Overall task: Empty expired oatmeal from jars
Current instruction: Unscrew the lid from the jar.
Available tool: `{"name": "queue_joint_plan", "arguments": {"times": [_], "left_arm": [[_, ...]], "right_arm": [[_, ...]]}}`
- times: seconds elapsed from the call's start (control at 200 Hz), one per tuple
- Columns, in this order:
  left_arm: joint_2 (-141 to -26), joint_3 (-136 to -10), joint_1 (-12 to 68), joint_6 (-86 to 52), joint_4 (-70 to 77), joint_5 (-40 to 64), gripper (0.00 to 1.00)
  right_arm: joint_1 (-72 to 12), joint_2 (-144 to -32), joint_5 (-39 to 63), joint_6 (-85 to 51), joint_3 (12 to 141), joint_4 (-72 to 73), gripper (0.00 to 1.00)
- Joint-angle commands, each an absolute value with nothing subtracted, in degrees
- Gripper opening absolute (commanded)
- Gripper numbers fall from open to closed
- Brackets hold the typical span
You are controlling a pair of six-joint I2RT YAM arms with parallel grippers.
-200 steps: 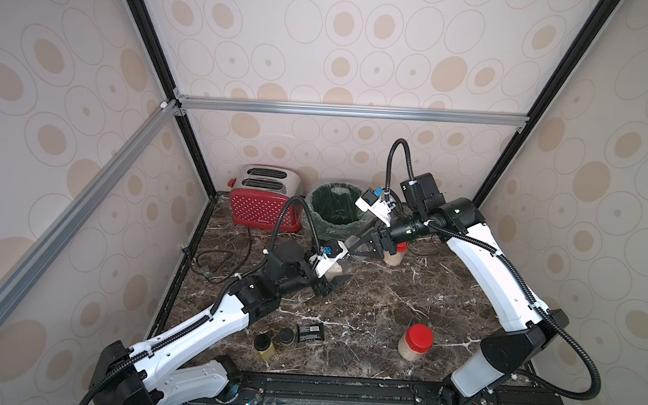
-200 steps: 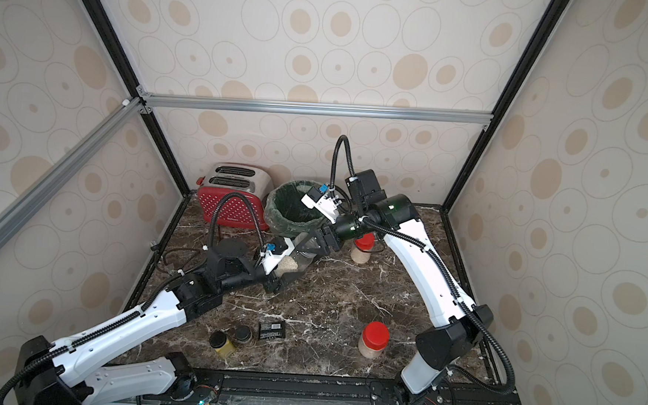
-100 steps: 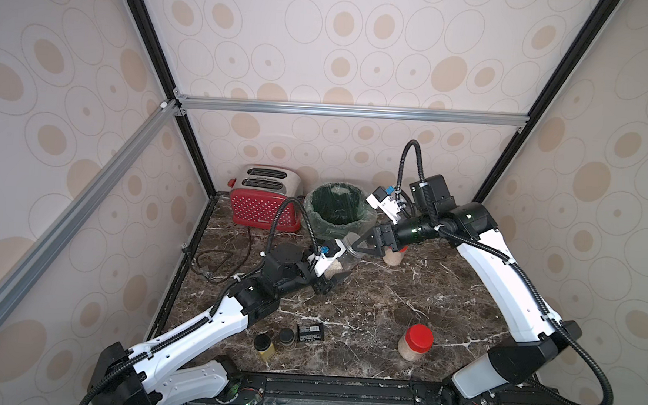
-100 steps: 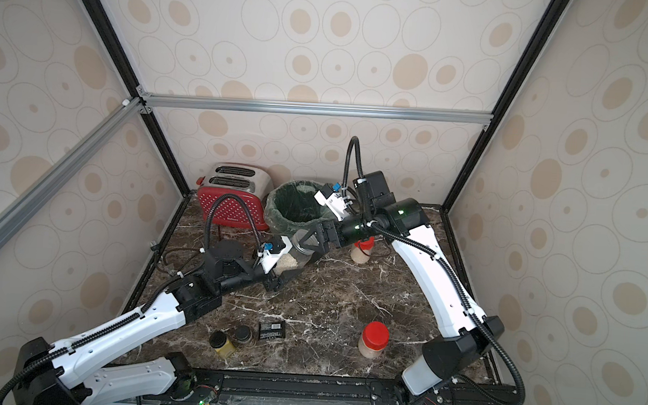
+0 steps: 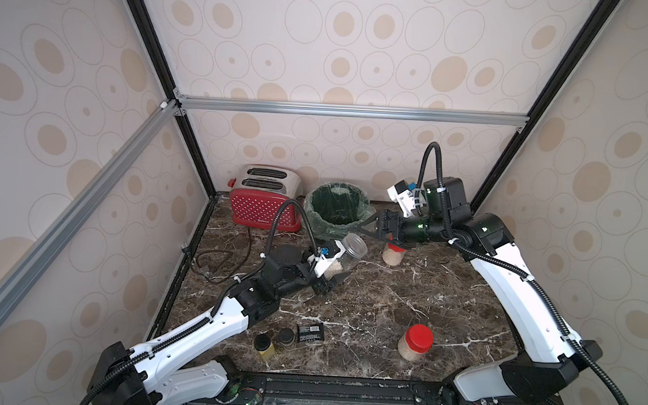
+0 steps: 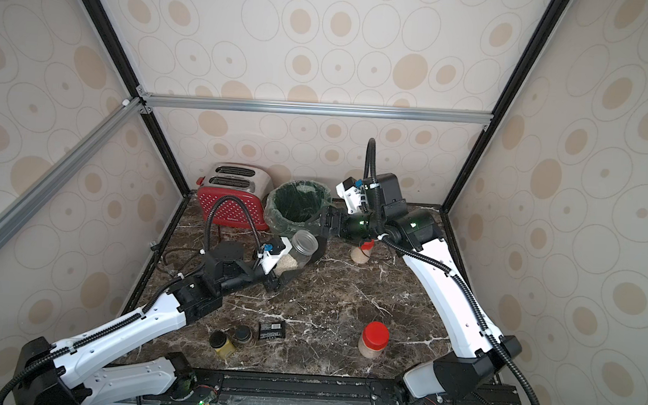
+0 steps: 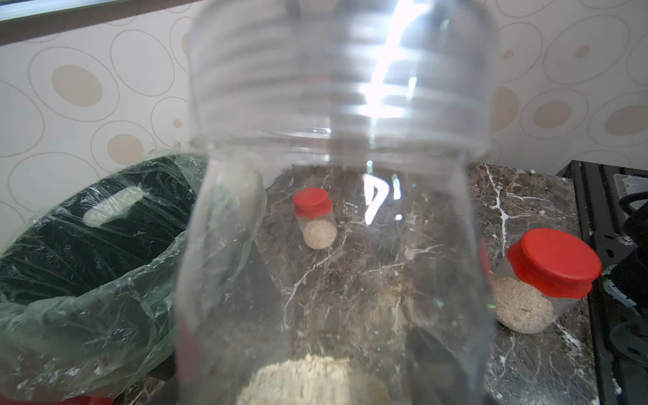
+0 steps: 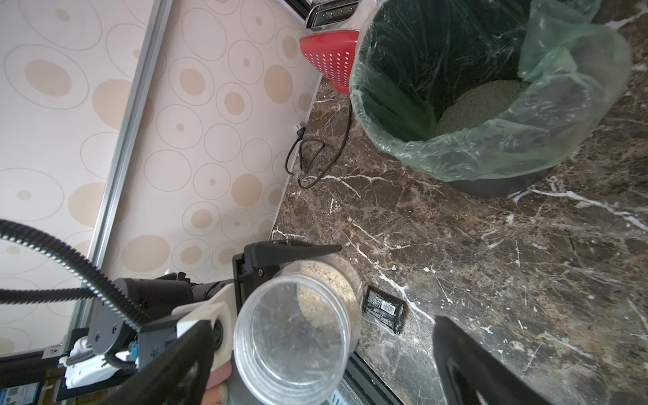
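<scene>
My left gripper (image 5: 331, 277) (image 6: 285, 272) is shut on a clear jar (image 5: 348, 251) (image 6: 302, 248) (image 7: 333, 210) (image 8: 294, 333) with its clear lid on. The jar is tilted, its mouth toward the bin (image 5: 315, 226) (image 6: 275, 218) (image 8: 456, 154), and oatmeal (image 7: 308, 382) (image 8: 322, 280) lies at its bottom. Just past the jar's mouth my right gripper (image 5: 365, 225) (image 6: 318, 232) (image 8: 322, 322) stands open with nothing in it. Two red-lidded jars of oatmeal stand upright, one (image 5: 393, 256) under my right wrist and one (image 5: 415, 342) at the front right. More oatmeal (image 8: 480, 101) lies inside the bin.
A red toaster (image 5: 264, 203) stands at the back left, its cord (image 5: 214, 262) looped on the marble. Two small black-lidded jars (image 5: 265, 342) and a black packet (image 5: 310, 332) sit near the front edge. A blurred pink-red shape (image 8: 217, 380) shows beside the held jar.
My right gripper was partly open at the jar's mouth. It has opened wider and drawn back toward the bin, and the clear lid is still on. The left arm has kept hold of the jar.
</scene>
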State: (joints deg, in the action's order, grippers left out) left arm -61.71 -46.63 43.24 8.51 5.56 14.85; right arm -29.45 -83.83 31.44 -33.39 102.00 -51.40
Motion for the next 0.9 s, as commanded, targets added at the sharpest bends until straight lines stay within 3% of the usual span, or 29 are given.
{"name": "queue_joint_plan", "arguments": {"times": [0.0,0.305,0.516,0.771,0.896], "left_arm": [[-61.4,-47.6,43.5,10.2,7.9,14.9,0.66],[-61.8,-47.6,43.5,10.2,8.0,15.1,0.66],[-62.1,-47.9,43.5,10.1,7.8,15.3,0.66],[-62.3,-48.2,43.5,10.3,7.6,15.2,0.66],[-62.3,-48.3,43.6,10.3,7.4,15.2,0.65]], "right_arm": [[-31.0,-86.6,31.7,-34.1,104.9,-53.9,0.99],[-34.4,-90.3,30.2,-31.4,110.2,-58.5,0.99],[-35.3,-90.9,28.3,-30.2,110.4,-60.6,0.89],[-35.9,-91.1,28.4,-29.1,110.2,-61.0,0.85],[-36.0,-91.2,28.8,-28.7,110.3,-61.1,0.78]]}}
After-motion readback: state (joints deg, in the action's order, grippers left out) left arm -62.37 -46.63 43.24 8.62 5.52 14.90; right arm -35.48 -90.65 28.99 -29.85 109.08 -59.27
